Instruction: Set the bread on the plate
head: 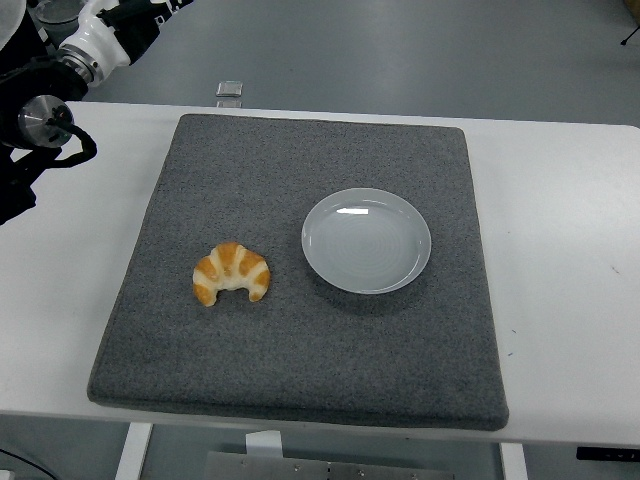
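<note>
Grey floor fills the background beyond the white table (560, 190) you are looking down on, and a small pale square object (229, 89) lies on that floor just past the table's far edge. Take the dark grey mat (300, 360) as your landmark: it covers most of the table, square to its edges. On the mat, right of its middle, sits the round pale grey plate (366, 240), bare, with a small glint of light near its far rim. The bread (231, 273), a golden croissant with paler stripes, lies flat on the mat to the left of the plate and a little nearer to you, its two tips pointing toward the near edge. Bread and plate are near each other but apart, with a strip of mat between them, so the bread is not yet on the plate. You see the left forearm (40, 125) off the mat's far left corner, over the white table at the picture's left edge, well apart from the bread. The arm's black parts bunch together there with a round metal piece showing, and you cannot tell whether the hand's fingers are spread or curled. The white wrist and black hand reach up and right from there, out of the picture's top edge.
</note>
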`<state>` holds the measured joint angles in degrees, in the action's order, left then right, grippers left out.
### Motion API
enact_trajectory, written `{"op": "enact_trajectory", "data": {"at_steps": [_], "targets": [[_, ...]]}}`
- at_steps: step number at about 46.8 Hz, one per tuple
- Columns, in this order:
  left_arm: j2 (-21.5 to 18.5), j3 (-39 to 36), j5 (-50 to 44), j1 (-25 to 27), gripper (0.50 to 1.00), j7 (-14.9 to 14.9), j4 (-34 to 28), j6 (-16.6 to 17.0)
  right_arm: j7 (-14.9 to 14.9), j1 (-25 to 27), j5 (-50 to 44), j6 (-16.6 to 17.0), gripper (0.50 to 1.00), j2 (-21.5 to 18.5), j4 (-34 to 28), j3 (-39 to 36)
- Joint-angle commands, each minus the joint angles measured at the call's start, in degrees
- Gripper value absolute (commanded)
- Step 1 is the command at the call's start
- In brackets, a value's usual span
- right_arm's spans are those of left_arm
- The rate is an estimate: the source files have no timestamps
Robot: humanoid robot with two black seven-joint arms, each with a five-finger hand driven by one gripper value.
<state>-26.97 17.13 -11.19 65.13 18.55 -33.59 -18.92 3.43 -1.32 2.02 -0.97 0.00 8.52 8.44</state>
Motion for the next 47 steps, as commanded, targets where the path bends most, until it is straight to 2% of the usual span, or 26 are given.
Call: {"op": "enact_trajectory", "data": {"at_steps": [1,8,25,28,31,37,47], "targets": [[-1.15,0.0,0.11,0.17,0.99,0.0,-2.26,1.34,-0.01,0.0,0.01,0.0,0.93,0.0,0.0,0.0],[-5.19,0.79,3.97,0.61,0.99,0.26,-11.22,6.34,-0.01,0.0,0.01,0.0,0.93,0.0,0.0,0.0],[-14.42,0.1,23.48,1.14,0.984,0.44,-38.29,26.2,-0.01,0.0,0.01,0.0,0.932,0.0,0.0,0.0],[-15.48,-0.26,27.52,1.14,0.984,0.26,-42.24,28.85,-0.01,0.0,0.01,0.09,0.93,0.0,0.0,0.0],[-16.53,-1.4,30.34,1.14,0.984,0.17,-44.88,29.73,-0.01,0.0,0.01,0.09,0.932,0.0,0.0,0.0],[-18.47,-4.82,35.61,1.22,0.984,0.17,-47.44,29.47,-0.01,0.0,0.01,0.09,0.93,0.0,0.0,0.0],[-22.16,-11.77,49.84,1.31,0.986,0.17,-53.32,29.12,-0.01,0.0,0.01,0.09,0.93,0.0,0.0,0.0]]}}
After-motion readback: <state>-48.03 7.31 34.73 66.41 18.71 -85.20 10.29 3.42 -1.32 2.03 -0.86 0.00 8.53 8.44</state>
